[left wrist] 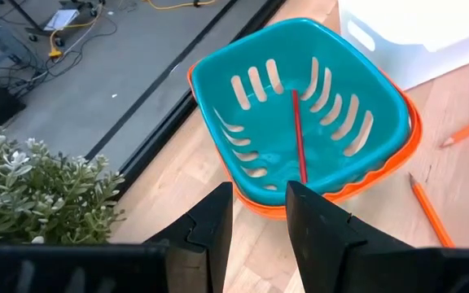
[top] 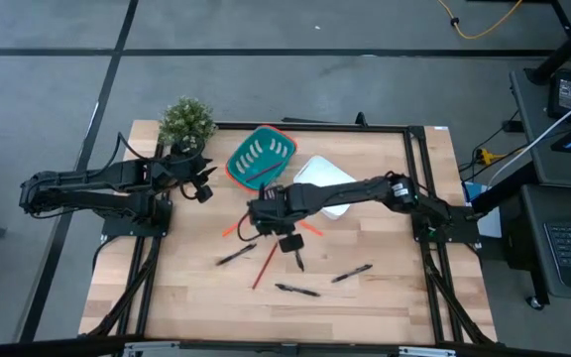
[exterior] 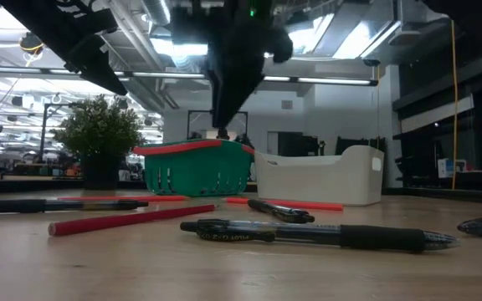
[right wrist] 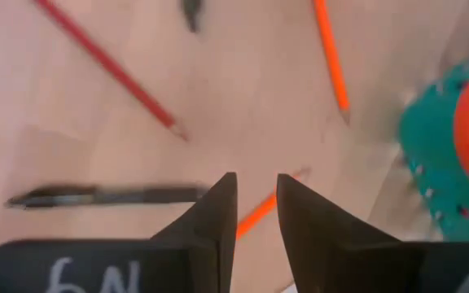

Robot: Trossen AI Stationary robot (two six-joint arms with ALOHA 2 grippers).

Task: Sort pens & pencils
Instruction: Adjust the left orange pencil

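My right gripper (right wrist: pixel 256 203) is open with a narrow gap and hovers over the middle of the table (top: pixel 268 214). An orange pencil (right wrist: pixel 260 210) lies flat below and between its fingers, untouched. More pencils lie flat nearby: an orange one (right wrist: pixel 330 50) and a red one (top: pixel 264 266). Black pens (top: pixel 236 256), (top: pixel 297 290), (top: pixel 351 273) lie on the near half of the table. My left gripper (left wrist: pixel 259 216) is open and waits near the teal basket (left wrist: pixel 300 122), which holds a red pencil (left wrist: pixel 298 138).
A white bin (top: pixel 325 183) stands right of the teal, orange-rimmed basket (top: pixel 262 157). A potted plant (top: pixel 186 124) sits at the far left corner. Bare wood lies along the table's near edge and right side (top: pixel 395 258).
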